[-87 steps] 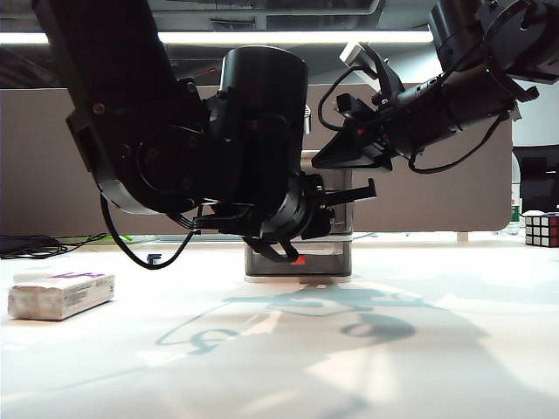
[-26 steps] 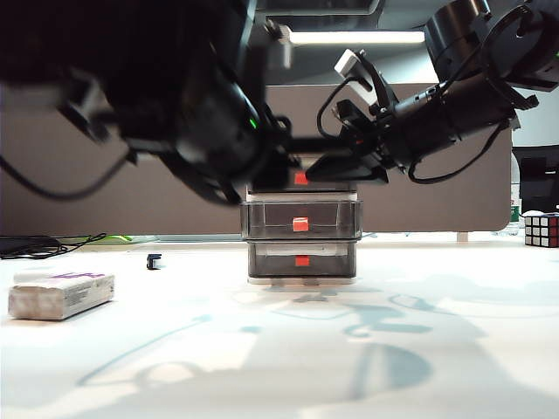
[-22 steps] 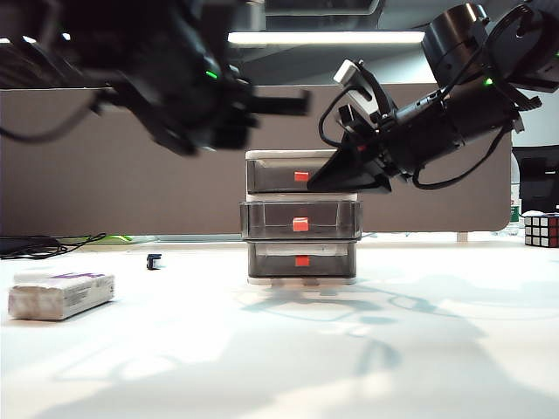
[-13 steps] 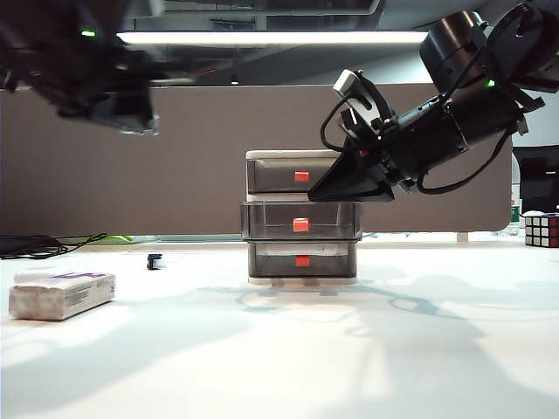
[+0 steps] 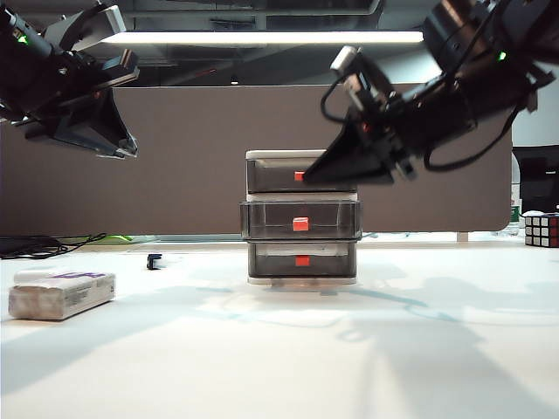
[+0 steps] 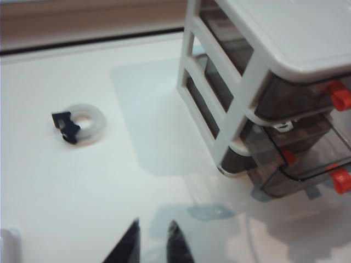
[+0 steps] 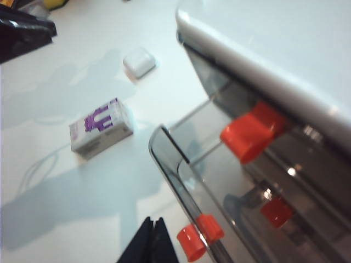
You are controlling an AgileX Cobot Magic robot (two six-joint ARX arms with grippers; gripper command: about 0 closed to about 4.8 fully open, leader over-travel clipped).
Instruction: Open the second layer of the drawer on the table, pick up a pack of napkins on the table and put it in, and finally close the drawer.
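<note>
The second layer (image 5: pixel 300 220) now stands pulled out, and the left pincer (image 5: pixel 122 148) has swung up and away, high over the pack (image 5: pixel 61 293) at the bench's (image 5: pixel 288 367) left edge; its tips are slightly parted, empty. The right pincer (image 5: pixel 307 179), clenched and empty, hangs by the drawer's (image 5: pixel 300 218) top. Next, I judge, comes the pack; a small tape roll lies between.

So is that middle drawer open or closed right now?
Open, pulled partway out. The second layer juts forward past the other two in the drawer; the right wrist view shows its front standing proud.
</note>
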